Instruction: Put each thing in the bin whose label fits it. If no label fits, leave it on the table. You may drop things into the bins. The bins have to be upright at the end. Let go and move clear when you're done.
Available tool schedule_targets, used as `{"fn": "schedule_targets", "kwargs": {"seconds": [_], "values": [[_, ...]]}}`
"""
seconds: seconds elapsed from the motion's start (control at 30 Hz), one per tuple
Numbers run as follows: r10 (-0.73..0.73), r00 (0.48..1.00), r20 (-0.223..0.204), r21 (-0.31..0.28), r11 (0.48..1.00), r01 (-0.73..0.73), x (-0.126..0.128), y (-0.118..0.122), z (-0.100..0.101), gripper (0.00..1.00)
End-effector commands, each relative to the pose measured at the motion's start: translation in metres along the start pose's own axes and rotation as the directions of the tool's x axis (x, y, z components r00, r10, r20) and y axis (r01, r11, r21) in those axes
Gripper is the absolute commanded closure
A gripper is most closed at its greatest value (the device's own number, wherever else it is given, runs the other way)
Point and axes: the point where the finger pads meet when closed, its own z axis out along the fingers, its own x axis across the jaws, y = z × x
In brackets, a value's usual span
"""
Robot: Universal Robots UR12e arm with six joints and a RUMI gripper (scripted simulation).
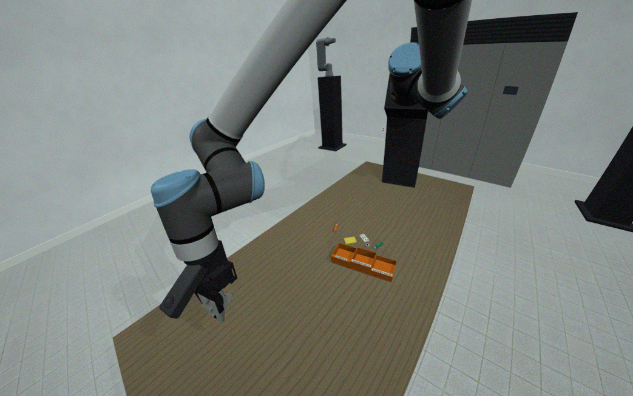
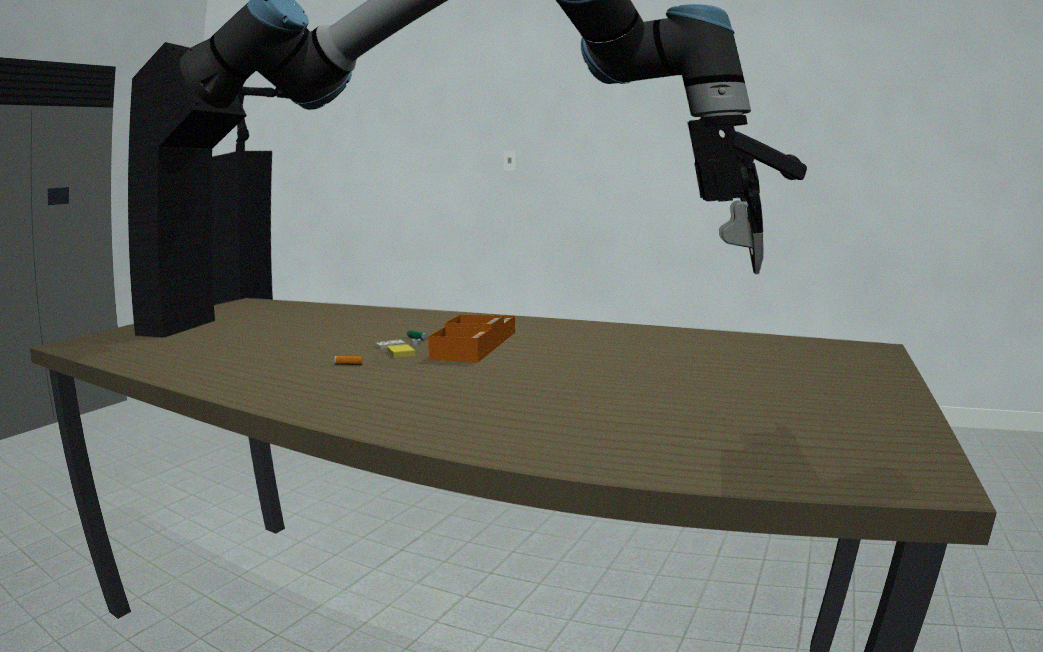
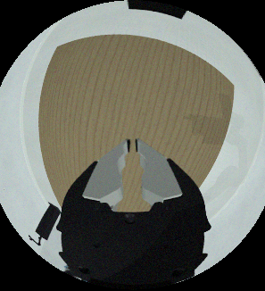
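An orange tray of three labelled bins [image 1: 363, 262] [image 2: 471, 337] stands upright in the middle of the long brown table [image 1: 269, 314] [image 2: 590, 421]. Beside it lie an orange cylinder [image 1: 335, 227] [image 2: 347, 359], a yellow block [image 1: 349, 240] [image 2: 401, 350], a small white piece [image 1: 364, 237], a tiny dark ring [image 1: 366, 244] and a green cylinder [image 1: 379, 244] [image 2: 416, 334]. My gripper [image 1: 218, 314] [image 2: 754, 263] [image 3: 132, 139] is shut with nothing between the fingers. It hangs high above the near end of the table, far from the bins. The wrist view shows only bare table.
The arm's black pedestal [image 1: 402, 142] [image 2: 172, 202] stands at the table's far end. Black posts [image 1: 331, 110] [image 1: 628, 167] and a grey cabinet [image 1: 500, 108] stand on the tiled floor around the table.
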Motion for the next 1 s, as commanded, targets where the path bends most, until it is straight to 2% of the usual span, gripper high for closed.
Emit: {"fn": "schedule_targets", "kwargs": {"seconds": [0.0, 0.03, 0.1, 0.27, 0.33, 0.43, 0.5, 0.57, 0.63, 0.8, 0.9, 0.97], "values": [[0.005, 1.0, -0.002, -0.001, 1.0, -0.005, 0.0, 0.023, -0.002, 0.96], [0.005, 1.0, -0.002, -0.001, 1.0, -0.005, 0.0, 0.032, -0.003, 0.96], [0.005, 1.0, -0.002, -0.001, 1.0, -0.005, 0.0, 0.032, -0.003, 0.96], [0.024, 1.0, -0.007, -0.014, 1.0, -0.024, -0.002, 0.073, -0.005, 0.96], [0.024, 1.0, -0.007, -0.014, 1.0, -0.024, -0.002, 0.074, -0.005, 0.96], [0.044, 0.999, -0.012, -0.025, 0.999, -0.044, -0.005, 0.099, -0.007, 0.96], [0.044, 0.999, -0.012, -0.025, 0.999, -0.044, -0.005, 0.099, -0.007, 0.96], [0.044, 0.999, -0.012, -0.025, 0.999, -0.044, -0.007, 0.116, -0.009, 0.96], [0.044, 0.999, -0.012, -0.025, 0.999, -0.044, -0.007, 0.117, -0.009, 0.96], [0.064, 0.998, -0.017, -0.037, 0.997, -0.065, -0.013, 0.158, -0.014, 0.96], [0.064, 0.998, -0.017, -0.037, 0.997, -0.065, -0.013, 0.161, -0.014, 0.96], [0.084, 0.996, -0.023, -0.048, 0.995, -0.085, -0.016, 0.177, -0.016, 0.96]]}}
